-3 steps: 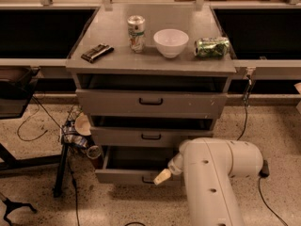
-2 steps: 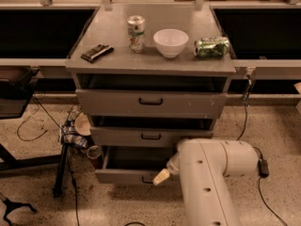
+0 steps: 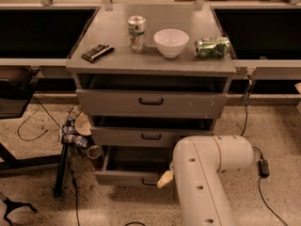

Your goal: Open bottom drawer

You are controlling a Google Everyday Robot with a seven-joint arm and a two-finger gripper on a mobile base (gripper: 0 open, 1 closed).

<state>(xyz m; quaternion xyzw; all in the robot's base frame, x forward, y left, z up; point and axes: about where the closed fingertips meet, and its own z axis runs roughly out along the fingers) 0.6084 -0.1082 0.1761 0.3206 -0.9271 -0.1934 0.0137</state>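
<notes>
Noting bottom drawer (image 3: 123,178) pulled well out, interior showing. Your gripper (image 3: 164,179) sits at its handle (image 3: 149,182); grip state cannot be told. Remaining, by judgement: little more pull.

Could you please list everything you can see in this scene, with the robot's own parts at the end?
cabinet: one, grey, centre.
upright can: one, white and green, on the cabinet top, left of the bowl.
bowl: one, white, middle of the cabinet top.
lying can: one, green, on its side, right of the bowl.
flat object: one, black, left on the cabinet top.
top drawer: one, grey, slightly out.
middle drawer: one, grey, slightly out.
bottom drawer: one, grey, pulled out furthest.
stand: one, black, on the floor at left.
arm: one, white, front right.
gripper: one, cream, at the bottom drawer's front.
</notes>
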